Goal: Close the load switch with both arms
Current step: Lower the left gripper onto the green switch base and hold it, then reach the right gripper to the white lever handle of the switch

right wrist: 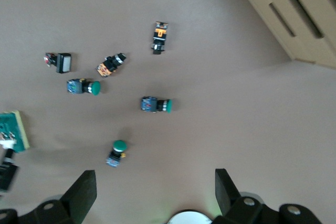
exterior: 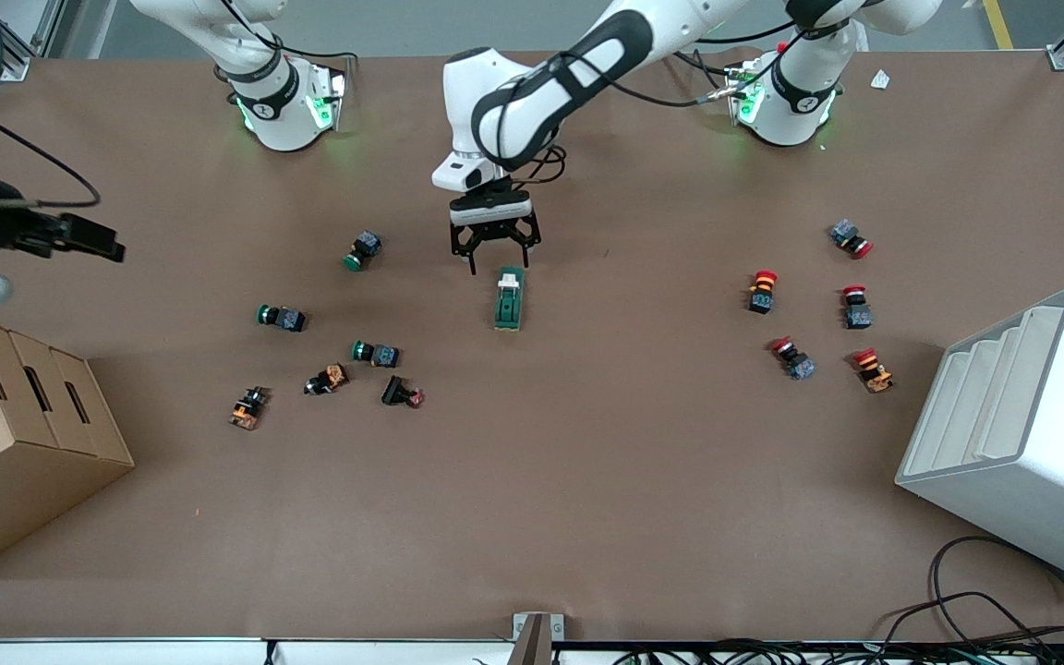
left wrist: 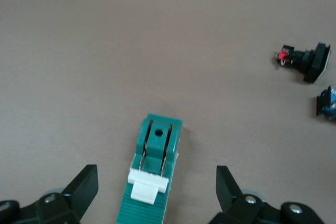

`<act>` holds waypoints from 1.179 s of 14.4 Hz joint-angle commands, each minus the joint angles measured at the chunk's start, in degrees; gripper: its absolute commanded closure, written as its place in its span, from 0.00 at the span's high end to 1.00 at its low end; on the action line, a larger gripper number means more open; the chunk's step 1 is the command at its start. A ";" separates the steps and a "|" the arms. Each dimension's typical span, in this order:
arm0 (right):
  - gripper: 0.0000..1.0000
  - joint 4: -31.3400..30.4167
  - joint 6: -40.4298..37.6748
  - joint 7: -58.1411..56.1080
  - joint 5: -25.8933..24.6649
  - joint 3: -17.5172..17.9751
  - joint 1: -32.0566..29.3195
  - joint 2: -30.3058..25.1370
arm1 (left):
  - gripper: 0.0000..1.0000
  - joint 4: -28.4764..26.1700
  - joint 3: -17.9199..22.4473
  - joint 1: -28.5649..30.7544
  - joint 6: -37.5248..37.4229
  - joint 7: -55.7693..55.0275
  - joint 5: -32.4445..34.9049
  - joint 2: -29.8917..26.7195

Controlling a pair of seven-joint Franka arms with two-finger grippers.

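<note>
Load switch [exterior: 509, 298] lay on the brown table [exterior: 587, 462], mid-table between green-capped push buttons [exterior: 375, 352] toward the right arm's end and red-capped ones [exterior: 762, 291] toward the left arm's end, white lever [left wrist: 148, 187] pointing toward the robots' bases. Right gripper [right wrist: 152, 195], fingers spread, hung high over the cardboard box [exterior: 15, 425] end, arm moving. Left gripper [exterior: 495, 254] hovered over the switch's lever end, fingers [left wrist: 84, 184] wide apart, touching nothing.

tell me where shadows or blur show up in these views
Front view: sharp, soft shadow beside the cardboard box. Left wrist view: load switch crisp, open left end effector fingers slightly soft. Right wrist view: mildly blurred, box shadow across the table.
</note>
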 commanded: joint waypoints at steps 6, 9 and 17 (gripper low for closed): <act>1.00 -7.21 13.04 28.90 4.49 0.33 14.72 3.69 | 0.98 -7.86 0.50 -3.46 -8.17 -17.19 26.12 4.23; 1.00 -8.45 19.10 42.00 4.58 0.33 22.64 6.32 | 0.98 -7.78 0.76 -5.66 -12.21 -20.27 27.98 6.16; 1.00 -18.80 41.23 55.63 10.91 0.51 35.56 12.74 | 0.99 -6.64 2.43 -6.63 -20.40 -25.63 40.20 11.79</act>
